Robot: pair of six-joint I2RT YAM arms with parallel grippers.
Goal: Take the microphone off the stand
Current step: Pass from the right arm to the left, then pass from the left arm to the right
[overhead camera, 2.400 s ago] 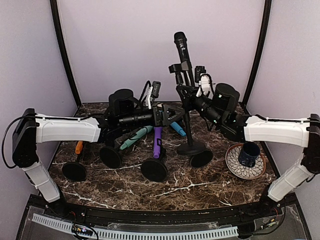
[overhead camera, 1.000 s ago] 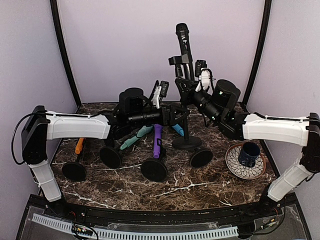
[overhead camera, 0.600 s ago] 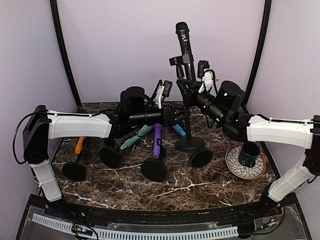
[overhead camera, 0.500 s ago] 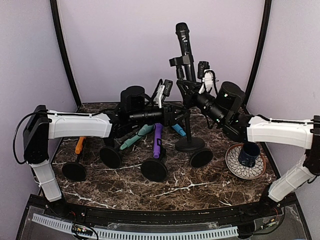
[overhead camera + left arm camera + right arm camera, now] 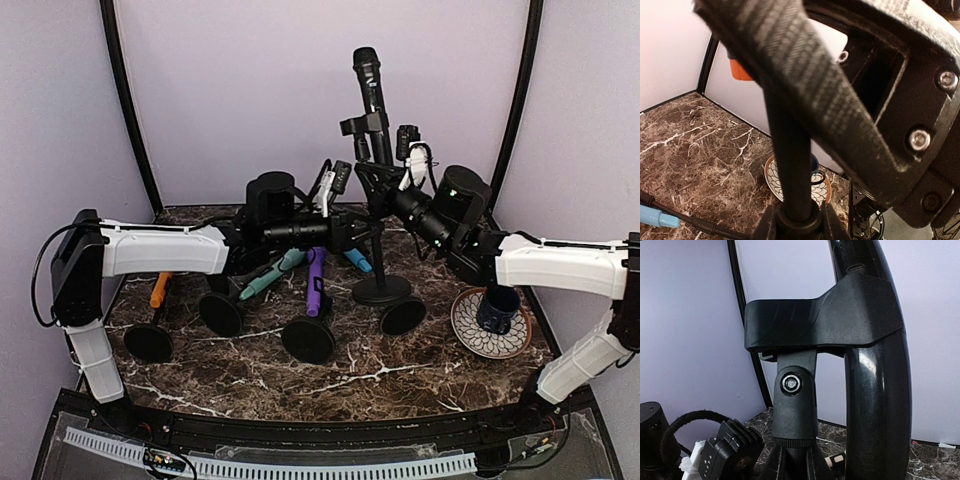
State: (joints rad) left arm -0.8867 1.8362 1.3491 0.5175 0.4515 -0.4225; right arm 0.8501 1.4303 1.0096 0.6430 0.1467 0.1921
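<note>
nearest, to the left of the stand (image 5: 381, 290), three black discs (image 5: 307, 339) are seen lying on the marbled desk (image 5: 400, 375). a fourth disc (image 5: 403, 316) is set just right of the stand's round base. coloured handles are laid behind the discs, all left of the stand: an orange handle (image 5: 157, 294) farthest from it, then a teal handle (image 5: 268, 277), a purple handle (image 5: 315, 283), and a blue handle (image 5: 355, 258) close beside its pole. to the right of the stand a patterned saucer (image 5: 468, 335) is placed, with a dark blue mug (image 5: 498, 307) stood on it.

the stand is upright, with its base on the desk. its pole is gripped low down by the left pincer (image 5: 363, 230), which is reached in from the left and closed narrowly on it. in the left wrist view the pole is seen pressed against one ribbed finger (image 5: 805, 75). higher up, the stem just under the clip (image 5: 364, 125) is held by the right pincer (image 5: 380, 183), brought in from the right and shut tight.

the microphone (image 5: 369, 90) is seated in the clip at the top of the stand. it is tilted slightly, with its head uppermost against the lilac back wall (image 5: 250, 90). any marking on it cannot be made out.
</note>
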